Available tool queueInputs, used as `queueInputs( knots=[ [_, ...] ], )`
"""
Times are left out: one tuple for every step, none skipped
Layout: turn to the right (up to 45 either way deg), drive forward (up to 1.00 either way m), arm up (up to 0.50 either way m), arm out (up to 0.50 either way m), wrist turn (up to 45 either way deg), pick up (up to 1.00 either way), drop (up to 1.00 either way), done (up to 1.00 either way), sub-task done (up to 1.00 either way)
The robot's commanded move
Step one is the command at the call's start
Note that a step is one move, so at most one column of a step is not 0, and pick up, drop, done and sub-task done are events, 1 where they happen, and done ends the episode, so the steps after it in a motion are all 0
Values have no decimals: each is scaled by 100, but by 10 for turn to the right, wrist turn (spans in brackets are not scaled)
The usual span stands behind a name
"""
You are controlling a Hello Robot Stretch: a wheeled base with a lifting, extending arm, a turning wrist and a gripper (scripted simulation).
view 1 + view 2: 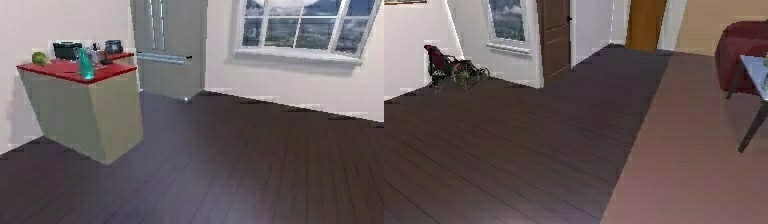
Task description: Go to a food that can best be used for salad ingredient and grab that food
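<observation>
- Several small things crowd the glossy red top of a beige, wedge-shaped kitchen counter (85, 115) at the forward view's left.
- At the counter's far corner, upper left of the frame, sits a small green rounded lump (40, 58). It's resting on the red top and is too small to name for sure.
- Just beside it to the right is a dark boxy appliance (68, 50). At the near edge in front of that, a teal see-through bottle (86, 66) stands upright.
- Further right on the same top is a dark rounded pot-like thing (113, 46).
- Behind the counter, top centre, a tall grey metal refrigerator (168, 40) stands against the cream wall. A white-framed window (300, 25) takes the upper right.
- Dark wooden plank floor (240, 160) spreads across the lower frame.
- Over to the arm side view: a red-and-black wheeled contraption (449, 65) is parked by the white wall at upper left.
- Along the top edge come a second white-trimmed window (507, 20), a dark brown wooden door (554, 35) and an orange-tan door (646, 20).
- At upper right is a deep red upholstered armchair (744, 50). Near it, at the right edge, stands a pale blue tabletop on a dark leg (756, 75).
- Both are on a lighter reddish-brown stretch of floor (694, 150).
- As for the gripper, I cannot tell its state.
</observation>
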Motion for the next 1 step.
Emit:
queueInputs(
  knots=[
    [-150,0,0,0,0,0,0,0,0]
  ],
)
